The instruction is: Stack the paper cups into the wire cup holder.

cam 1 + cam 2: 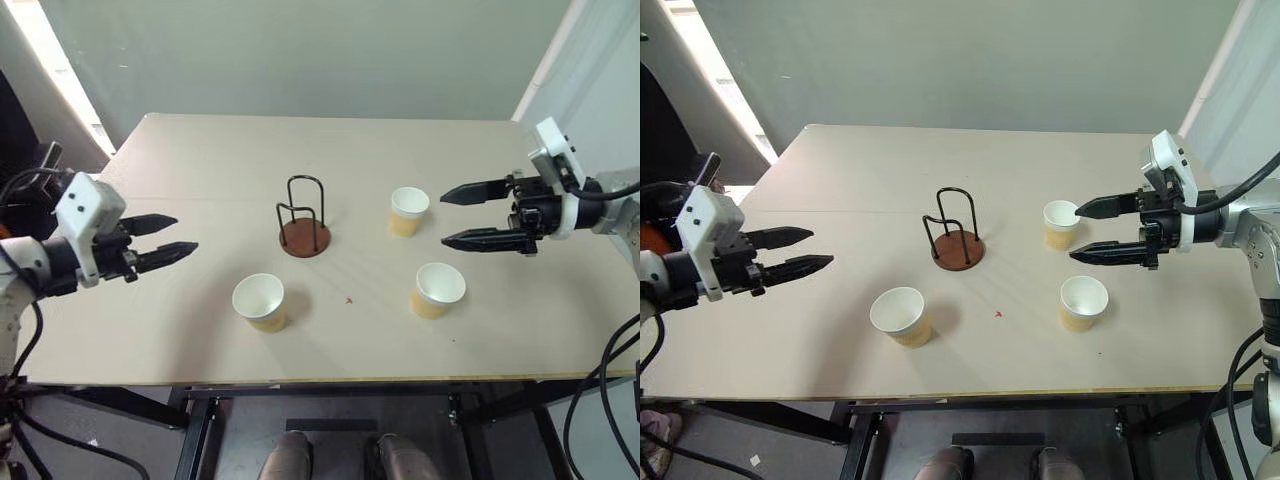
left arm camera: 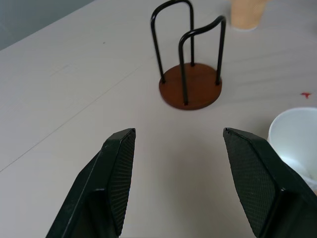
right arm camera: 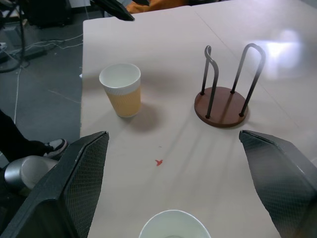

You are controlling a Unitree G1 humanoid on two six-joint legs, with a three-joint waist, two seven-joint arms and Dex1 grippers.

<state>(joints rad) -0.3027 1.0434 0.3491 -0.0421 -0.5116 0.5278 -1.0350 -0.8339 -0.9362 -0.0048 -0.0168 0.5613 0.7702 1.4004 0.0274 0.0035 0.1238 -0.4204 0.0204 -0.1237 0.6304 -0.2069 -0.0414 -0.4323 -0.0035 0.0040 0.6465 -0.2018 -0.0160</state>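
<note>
Both grippers hung spread and empty over the table while the wire holder stood unfilled.

On the pale beige table, the dark wire cup holder on its round reddish-brown disc base stood upright near the middle, with nothing inside its loops. Three tan tapered paper cups with white rolled rims stood upright and apart from one another: one cup toward the front on the robot's left of the holder, a second cup to the right of the holder, and a third cup in front of the second. The left gripper hovered above the table's left side, its two black fingers apart, holding nothing. The right gripper hovered just beside the two right-hand cups, fingers likewise spread wide and empty. A small red mark lay on the table between the front cups.
</note>
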